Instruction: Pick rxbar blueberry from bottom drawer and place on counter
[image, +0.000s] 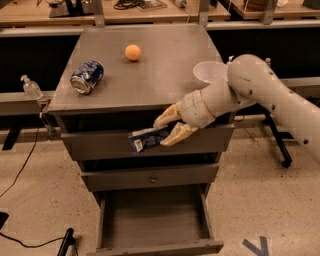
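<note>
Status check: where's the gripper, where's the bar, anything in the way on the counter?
Gripper shut on snack bar, just below counter edge. Bottom drawer open. Can, orange, bowl on counter.

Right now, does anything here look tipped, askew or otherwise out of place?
The soda can lies on its side near the left edge of the counter. The bottom drawer stands open. The gripper, in front of the top drawer, holds the rxbar blueberry. Nothing looks spilled or damaged.
</note>
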